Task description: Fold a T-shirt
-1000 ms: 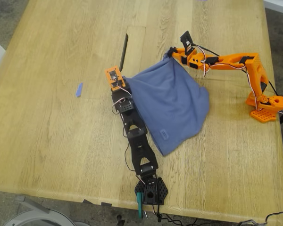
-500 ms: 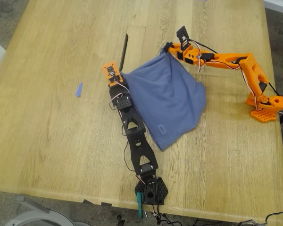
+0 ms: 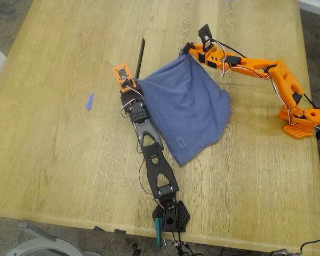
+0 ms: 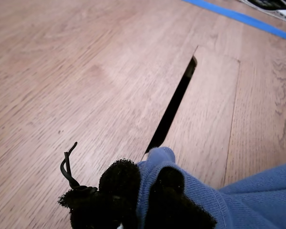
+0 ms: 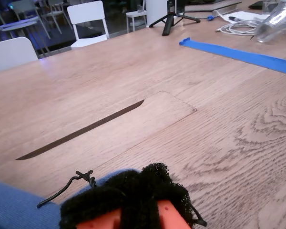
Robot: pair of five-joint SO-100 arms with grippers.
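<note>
Both my first pincer (image 4: 143, 191) and second pincer (image 5: 133, 200) were clamped on the T-shirt (image 3: 189, 114), lifting two corners off the bench (image 3: 58, 149).

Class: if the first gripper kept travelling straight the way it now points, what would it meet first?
Probably my first gripper, shut on the T-shirt, would meet the dark slot in the wooden table; depth is uncertain.

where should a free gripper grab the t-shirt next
Grip the T-shirt at its loose lower corner nearest the black arm's base, coming in low from the table edge. My first gripper and my second gripper already pinch the far corners; that corner lies flat and unobstructed.
</note>
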